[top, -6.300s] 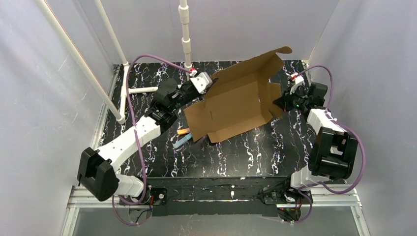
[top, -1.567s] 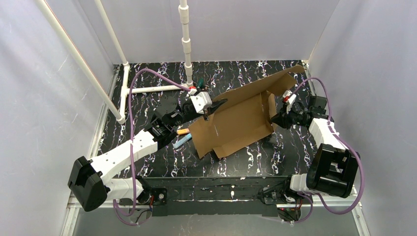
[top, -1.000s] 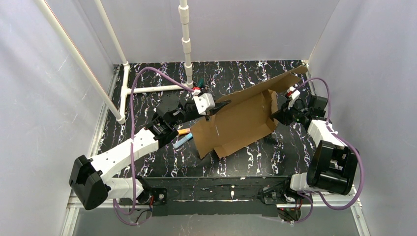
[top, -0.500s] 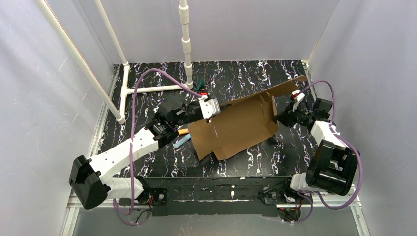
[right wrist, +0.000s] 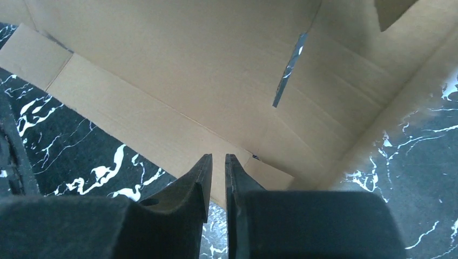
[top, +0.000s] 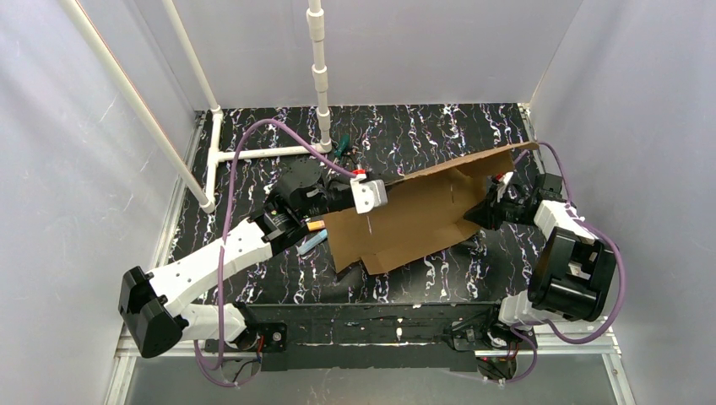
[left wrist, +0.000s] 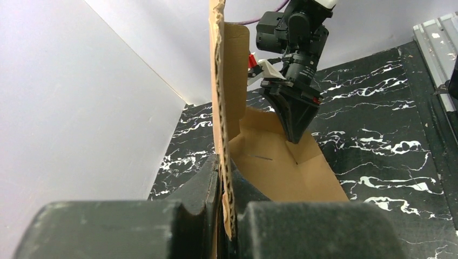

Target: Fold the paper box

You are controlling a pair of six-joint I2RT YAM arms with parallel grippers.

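The paper box (top: 405, 215) is a brown cardboard sheet, partly unfolded, lying tilted across the middle of the table with its far flap raised toward the right. My left gripper (top: 371, 197) is shut on the box's left edge; in the left wrist view the cardboard edge (left wrist: 222, 108) stands upright between the fingers of my left gripper (left wrist: 224, 175). My right gripper (top: 483, 216) is slightly open and empty, its tips against the box's inner right side. It also shows in the left wrist view (left wrist: 296, 136). In the right wrist view the right gripper (right wrist: 217, 157) points at the box panel (right wrist: 178, 81).
An orange marker (top: 314, 226) and a blue marker (top: 311, 244) lie just left of the box, under my left arm. A white pipe frame (top: 253, 153) and upright post (top: 319, 76) stand at the back left. A small green object (top: 340, 148) lies by the post.
The box has been lowered and flattened toward the table. My left gripper has moved toward the front and slightly right with its edge. My right gripper has dropped lower against the box's right side.
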